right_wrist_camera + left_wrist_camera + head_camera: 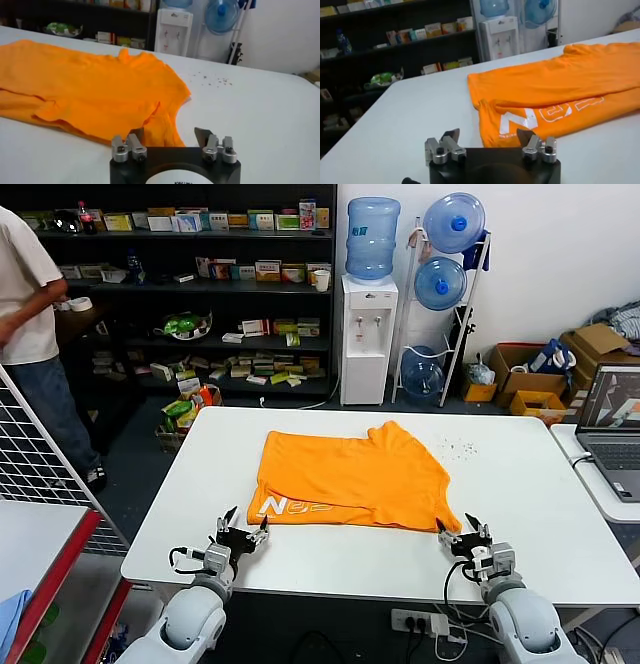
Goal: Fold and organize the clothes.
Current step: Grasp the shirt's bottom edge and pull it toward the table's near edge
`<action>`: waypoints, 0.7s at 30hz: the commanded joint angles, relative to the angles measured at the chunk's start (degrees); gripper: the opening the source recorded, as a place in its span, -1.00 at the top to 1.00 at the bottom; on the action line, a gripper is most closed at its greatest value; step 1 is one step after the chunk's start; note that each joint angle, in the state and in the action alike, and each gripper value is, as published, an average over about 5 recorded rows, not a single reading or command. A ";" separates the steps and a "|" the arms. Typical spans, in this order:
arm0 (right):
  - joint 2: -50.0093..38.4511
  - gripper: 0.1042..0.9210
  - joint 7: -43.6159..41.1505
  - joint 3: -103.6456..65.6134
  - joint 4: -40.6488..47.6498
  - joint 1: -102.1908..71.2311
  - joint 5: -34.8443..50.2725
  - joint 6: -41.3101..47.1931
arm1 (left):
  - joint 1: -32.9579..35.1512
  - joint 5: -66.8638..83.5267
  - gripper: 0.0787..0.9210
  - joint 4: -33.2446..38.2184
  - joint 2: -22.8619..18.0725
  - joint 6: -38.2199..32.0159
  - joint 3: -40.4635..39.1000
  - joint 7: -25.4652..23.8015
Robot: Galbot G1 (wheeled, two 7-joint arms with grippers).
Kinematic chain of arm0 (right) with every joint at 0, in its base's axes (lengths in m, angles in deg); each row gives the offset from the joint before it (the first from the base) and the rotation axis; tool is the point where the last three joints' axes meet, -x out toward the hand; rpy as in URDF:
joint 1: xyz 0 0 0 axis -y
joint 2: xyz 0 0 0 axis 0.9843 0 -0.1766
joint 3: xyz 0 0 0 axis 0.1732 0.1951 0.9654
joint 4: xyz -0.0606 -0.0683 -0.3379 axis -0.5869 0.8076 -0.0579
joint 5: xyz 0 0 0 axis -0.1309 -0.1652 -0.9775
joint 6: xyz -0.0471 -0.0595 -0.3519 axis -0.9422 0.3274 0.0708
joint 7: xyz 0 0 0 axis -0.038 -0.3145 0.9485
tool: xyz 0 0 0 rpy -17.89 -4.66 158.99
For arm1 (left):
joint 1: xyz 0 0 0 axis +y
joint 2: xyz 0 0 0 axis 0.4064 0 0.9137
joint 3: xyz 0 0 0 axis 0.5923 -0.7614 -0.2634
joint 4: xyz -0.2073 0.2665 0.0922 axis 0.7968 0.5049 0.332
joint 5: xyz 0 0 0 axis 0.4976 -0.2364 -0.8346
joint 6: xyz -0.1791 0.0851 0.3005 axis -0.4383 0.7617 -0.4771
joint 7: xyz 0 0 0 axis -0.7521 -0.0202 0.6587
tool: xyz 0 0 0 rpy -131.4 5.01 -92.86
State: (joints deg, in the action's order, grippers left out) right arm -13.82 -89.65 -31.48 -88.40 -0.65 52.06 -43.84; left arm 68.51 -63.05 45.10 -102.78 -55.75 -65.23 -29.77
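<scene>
My left wrist view shows the T-shirt's [555, 95] white logo [540, 116]; left gripper [243, 529] and right gripper [463, 531] both gape wide at the table's [520, 484] near edge, water dispenser [368, 334] beyond.

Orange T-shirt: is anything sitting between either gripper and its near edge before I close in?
Nothing visible. The left gripper and right gripper, both open, have their fingertips at the orange T-shirt's near edge. The small dark specks lie beyond the shirt, out of the way.

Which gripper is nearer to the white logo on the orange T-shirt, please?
Left. The left gripper sits open just before the white logo; the right gripper is open at the orange T-shirt's opposite corner.
</scene>
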 commanded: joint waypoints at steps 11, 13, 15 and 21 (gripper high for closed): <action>-0.85 0.65 -0.83 -0.16 -0.50 -1.76 -1.10 0.85 | 1.41 1.58 0.31 1.57 0.59 0.12 0.45 -0.84; -1.61 0.79 -0.65 -0.31 -1.69 -2.44 -0.92 1.14 | 1.92 1.65 0.46 2.18 0.99 0.09 0.62 -0.85; -2.47 0.89 -0.37 -0.55 -2.98 -3.29 -0.63 1.52 | 2.54 1.80 0.58 2.98 1.53 0.12 0.71 -0.82; -5.23 0.94 0.49 -1.26 -6.81 -6.84 0.56 2.45 | 4.72 3.68 0.94 6.31 3.14 0.29 1.42 -0.88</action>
State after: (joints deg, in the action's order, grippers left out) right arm -17.20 -89.47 -32.50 -92.24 -5.26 52.11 -41.89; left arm 71.49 -60.60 48.67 -100.72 -55.47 -64.10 -30.46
